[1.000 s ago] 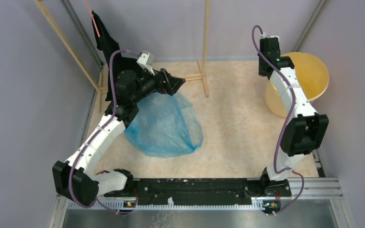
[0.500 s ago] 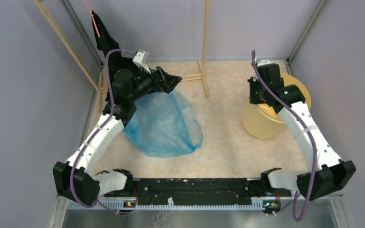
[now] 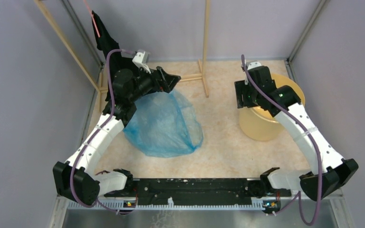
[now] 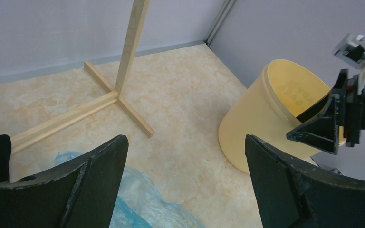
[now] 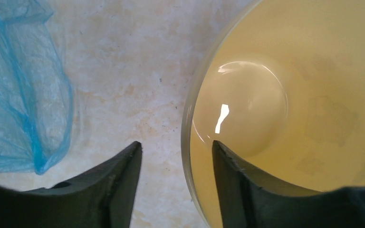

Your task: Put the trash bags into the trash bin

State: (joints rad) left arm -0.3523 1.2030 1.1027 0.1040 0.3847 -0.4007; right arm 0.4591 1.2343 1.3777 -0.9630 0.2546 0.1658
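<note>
wood frame (image 3: 206, 38) upright, far ctr | blk cloth (image 3: 105, 40) far-left corner | tabletop (image 3: 228, 142) beige marbled

My overhead camera sits high at the near edge and looks down on the whole table (image 3: 228, 142) from afar. The left wrist view faces across toward the far right corner, at middling range. The right wrist view points straight down, very close. All three share the trash bin (image 3: 259, 128) (and some of the trash bag (image 5: 19, 95)).

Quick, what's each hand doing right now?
Left hand: open, holding nothing.
Right hand: astride the rim of the trash bin; opening, not gripping it.
</note>
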